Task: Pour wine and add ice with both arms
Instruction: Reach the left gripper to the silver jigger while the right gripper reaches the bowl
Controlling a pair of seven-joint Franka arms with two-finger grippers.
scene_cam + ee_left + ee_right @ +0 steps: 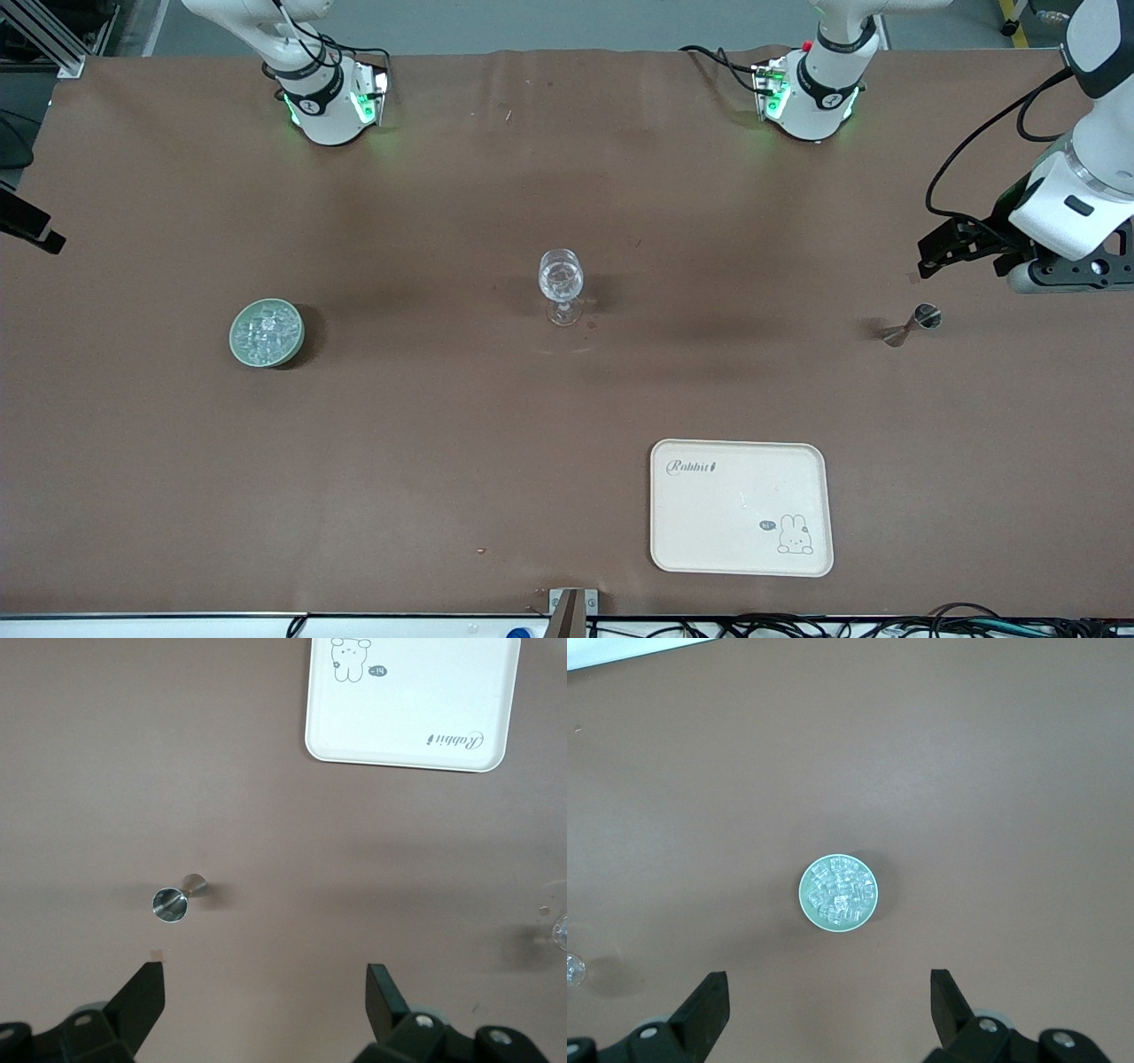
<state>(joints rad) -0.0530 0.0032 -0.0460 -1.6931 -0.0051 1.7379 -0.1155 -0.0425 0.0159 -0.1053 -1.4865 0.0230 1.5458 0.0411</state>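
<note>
Both grippers hover open; ice fills dish.

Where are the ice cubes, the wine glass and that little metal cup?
ice (838, 892), right wrist view, middle of the heap in the green dish.
wine glass (561, 273), front view, on its bowl.
metal cup (169, 904), left wrist view, on its open mouth.

High front camera facing both bases, wrist cameras looking straight down, left wrist and front sharing the tray.
</note>
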